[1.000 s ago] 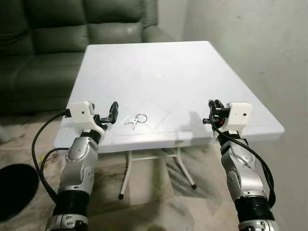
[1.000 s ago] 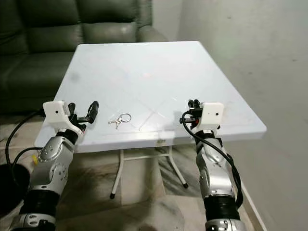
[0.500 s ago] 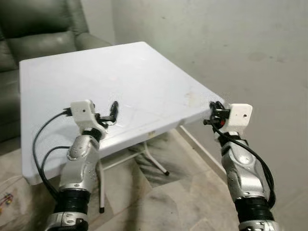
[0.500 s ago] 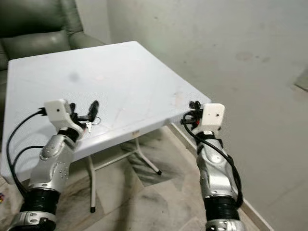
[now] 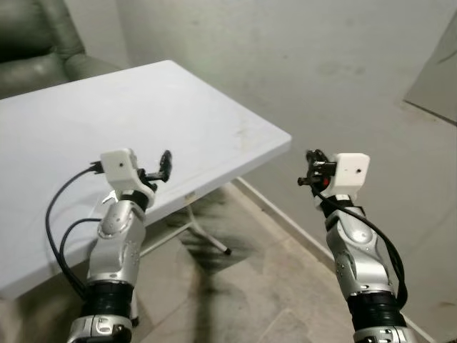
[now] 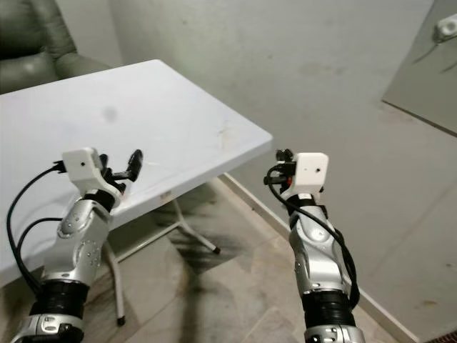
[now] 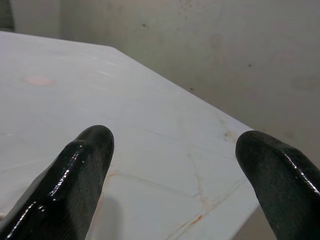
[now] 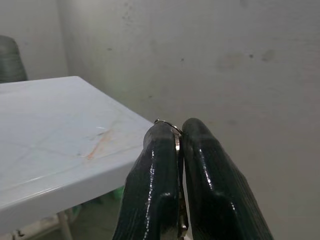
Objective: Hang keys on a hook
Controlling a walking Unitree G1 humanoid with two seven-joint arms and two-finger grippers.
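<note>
My right gripper [image 5: 312, 168] is held up at chest height, off the table's right corner and facing the bare wall. Its fingers [image 8: 200, 165] are shut, and a thin metal key ring [image 8: 165, 122] is pinched between them, only its edge showing. My left gripper [image 5: 163, 167] hovers open over the near edge of the white folding table [image 5: 143, 100], with nothing between its fingers [image 7: 85, 165]. A small white fitting [image 6: 445, 28] sits on a grey panel at the far upper right; too small to tell what it is.
A dark green sofa [image 5: 36, 36] stands behind the table at the upper left. A bare grey wall [image 5: 300, 50] runs along the table's right side. Marbled floor [image 5: 250, 271] lies open between the table leg and the wall. The grey panel [image 5: 435, 78] leans at the right.
The camera has swung to the right: table and sofa have slid left, and the wall and grey panel have come into view. Both arms keep their pose. The keys on the table are partly hidden behind the left gripper's wrist.
</note>
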